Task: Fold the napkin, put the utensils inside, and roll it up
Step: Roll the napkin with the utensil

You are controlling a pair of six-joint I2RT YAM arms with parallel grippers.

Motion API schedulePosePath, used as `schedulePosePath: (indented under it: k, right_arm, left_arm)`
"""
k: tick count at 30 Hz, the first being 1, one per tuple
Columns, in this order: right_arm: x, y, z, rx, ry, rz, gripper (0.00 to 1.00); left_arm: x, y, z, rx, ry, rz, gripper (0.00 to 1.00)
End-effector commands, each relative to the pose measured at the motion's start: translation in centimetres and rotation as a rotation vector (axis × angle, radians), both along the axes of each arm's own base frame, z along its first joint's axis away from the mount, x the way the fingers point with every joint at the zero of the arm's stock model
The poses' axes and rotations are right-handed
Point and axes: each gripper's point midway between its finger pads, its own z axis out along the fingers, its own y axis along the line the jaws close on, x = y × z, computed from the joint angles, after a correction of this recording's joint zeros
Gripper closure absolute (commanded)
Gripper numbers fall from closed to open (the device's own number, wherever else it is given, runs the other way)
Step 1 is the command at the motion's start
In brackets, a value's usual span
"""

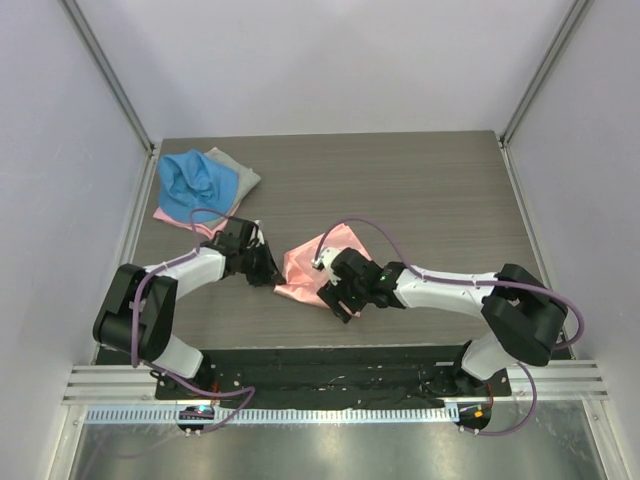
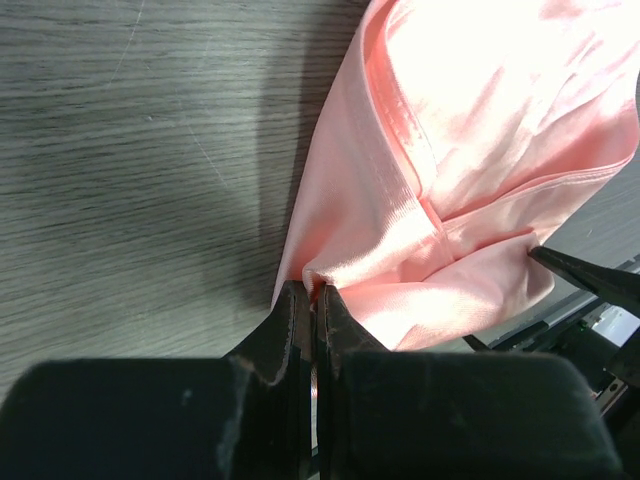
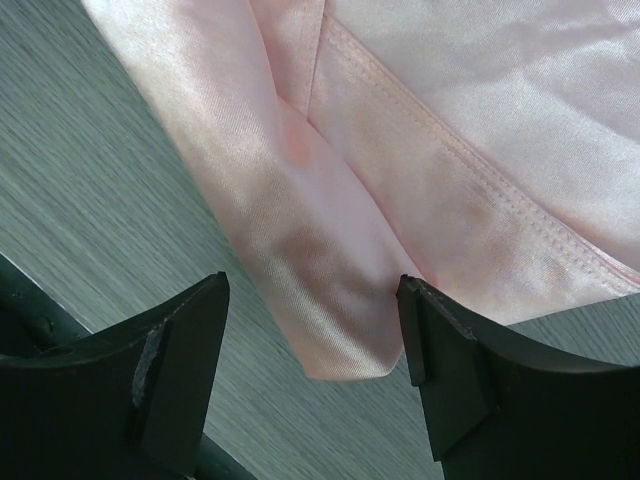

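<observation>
Salmon-pink napkin (image 1: 312, 262) is seen lying crumpled and partly folded near the middle of the wood-grain table (image 1: 430, 190), between the two grippers. At the far-left rear corner a blue cloth (image 1: 193, 185) is heaped partly over a grey cloth (image 1: 238, 172), and a strip of pink is glimpsed beneath the blue one.

Nearer the front, the left arm (image 1: 185, 270) is stretched across the table toward the centre. The left gripper (image 1: 270, 272) is set low at the napkin's left edge. In the left wrist view its jaws are pressed together, and a small pinch of the napkin's (image 2: 450, 150) hem is clamped between the tips of the left gripper (image 2: 315, 292). From that pinch the satin is spread away in shiny folds, with a stitched hem running along one fold.

To the right, the right gripper (image 1: 338, 298) is held over the napkin's near corner. In the right wrist view its jaws are held wide apart, and nothing is gripped by the right gripper (image 3: 312, 295). A folded tip of the napkin (image 3: 460, 150) is framed between the two fingers. A gap is seen beside the finger on the view's left side; whether the other finger is touched by the cloth cannot be told. Behind it, the right arm (image 1: 450, 290) is extended from the table's right side.
</observation>
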Motion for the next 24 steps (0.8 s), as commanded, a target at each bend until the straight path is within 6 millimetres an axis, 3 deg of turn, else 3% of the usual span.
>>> schedulePosePath:
  k: [1, 5, 15, 21, 24]
  right_arm:
    - [1.2, 0.7, 0.6, 0.014, -0.006, 0.016, 0.24]
    - [0.7, 1.5, 1.1, 0.034, 0.022, 0.063, 0.28]
    - [-0.8, 2.2, 1.6, 0.034, 0.146, 0.066, 0.76]
    - [-2.9, 2.7, 1.0, 0.067, 0.356, 0.075, 0.91]
    - [-3.3, 2.5, 0.5, 0.082, 0.437, 0.052, 0.92]
  left_arm:
    - [0.1, 0.3, 1.0, 0.010, -0.044, -0.011, 1.00]
    - [0.1, 0.2, 0.9, 0.011, -0.041, -0.014, 1.00]
    - [-0.3, 0.5, 0.2, 0.028, -0.014, -0.009, 1.00]
    - [-0.3, 0.7, 0.1, 0.039, -0.009, -0.008, 1.00]
    - [-0.4, 0.8, -0.1, 0.050, -0.001, -0.007, 1.00]
